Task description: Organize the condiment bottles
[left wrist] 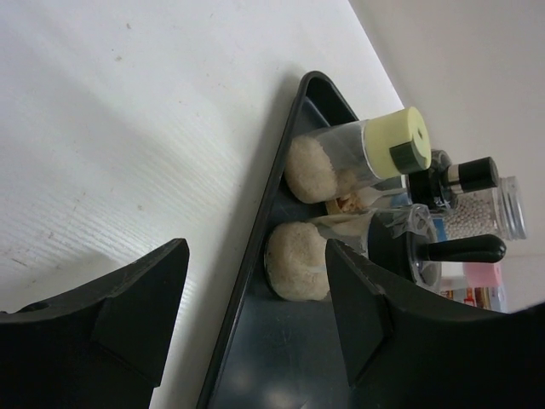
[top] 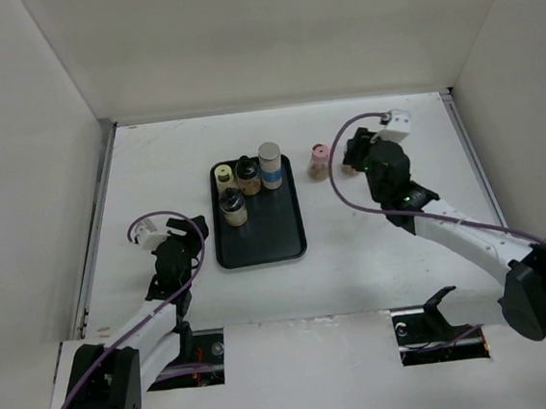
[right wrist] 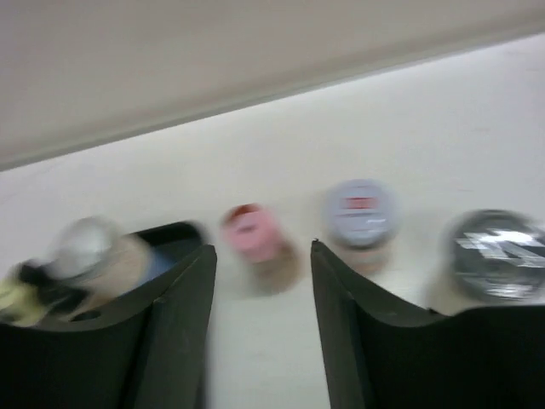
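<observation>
the left hand (top: 191, 234) was at the left rim of the black tray (top: 268, 236), its fingers spread with nothing between them. on the tray four condiment bottles stood upright, long axes vertical and caps up. a cream-capped jar (top: 223, 175), a black-capped jar (top: 248, 175) and a taller silver jar with a blue band (top: 270, 165) made a row along the far end, and a dark-capped jar (top: 234, 209) stood just in front of the cream one. right of the tray, on the desk (top: 152, 158), a pink-capped jar (top: 320, 159) also stood upright. the right hand (right wrist: 262, 251) was near it and pointed at it, fingers apart and empty. further right, in the blurred wrist view, a grey-capped jar (right wrist: 360, 213) and a silver-topped jar (right wrist: 494, 256) stood caps up.
</observation>
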Controlling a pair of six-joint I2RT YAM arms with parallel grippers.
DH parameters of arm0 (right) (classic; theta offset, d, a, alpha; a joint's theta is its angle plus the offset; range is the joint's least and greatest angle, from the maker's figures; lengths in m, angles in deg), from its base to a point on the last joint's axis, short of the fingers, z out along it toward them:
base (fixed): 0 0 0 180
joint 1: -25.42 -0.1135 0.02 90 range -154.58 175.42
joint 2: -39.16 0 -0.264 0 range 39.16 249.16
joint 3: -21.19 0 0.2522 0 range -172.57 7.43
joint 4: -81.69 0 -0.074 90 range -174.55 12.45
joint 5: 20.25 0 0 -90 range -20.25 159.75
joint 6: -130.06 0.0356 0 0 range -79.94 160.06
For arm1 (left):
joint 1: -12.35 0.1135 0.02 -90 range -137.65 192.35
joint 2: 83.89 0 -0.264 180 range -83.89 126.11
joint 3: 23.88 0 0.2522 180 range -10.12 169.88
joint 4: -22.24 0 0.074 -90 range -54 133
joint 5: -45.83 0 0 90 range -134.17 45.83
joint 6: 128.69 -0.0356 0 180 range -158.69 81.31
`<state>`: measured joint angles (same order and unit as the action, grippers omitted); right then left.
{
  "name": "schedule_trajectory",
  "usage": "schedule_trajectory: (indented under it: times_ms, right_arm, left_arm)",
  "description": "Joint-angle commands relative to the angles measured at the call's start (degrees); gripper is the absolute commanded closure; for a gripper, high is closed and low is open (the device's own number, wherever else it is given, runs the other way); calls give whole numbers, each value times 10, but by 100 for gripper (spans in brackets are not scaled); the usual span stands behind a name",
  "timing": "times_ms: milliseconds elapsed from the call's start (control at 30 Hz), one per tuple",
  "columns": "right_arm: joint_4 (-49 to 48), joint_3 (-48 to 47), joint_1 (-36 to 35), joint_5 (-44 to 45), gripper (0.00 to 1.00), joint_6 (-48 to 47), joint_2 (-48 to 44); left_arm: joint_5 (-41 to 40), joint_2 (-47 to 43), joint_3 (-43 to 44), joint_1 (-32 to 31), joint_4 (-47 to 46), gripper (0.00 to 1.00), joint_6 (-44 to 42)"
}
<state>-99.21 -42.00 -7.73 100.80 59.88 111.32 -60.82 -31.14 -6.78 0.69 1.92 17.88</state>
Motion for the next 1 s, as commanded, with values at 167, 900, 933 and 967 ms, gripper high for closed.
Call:
schedule_trajectory:
  times_ms: [167, 900, 933, 967]
  right_arm:
    - [85, 15, 156, 68, 4, -10, -2]
    - [98, -67, 208, -22, 18, 2, 163]
    - [100, -66, 209, -26, 20, 4, 163]
    - [102, -66, 211, -26, 25, 7, 163]
  left_arm:
    - [4, 9, 9, -5, -23, 36, -2]
    - [6, 6, 9, -6, -27, 35, -7]
    - [3, 6, 10, -9, -27, 35, -8]
    - [1, 8, 11, -9, -27, 35, -9]
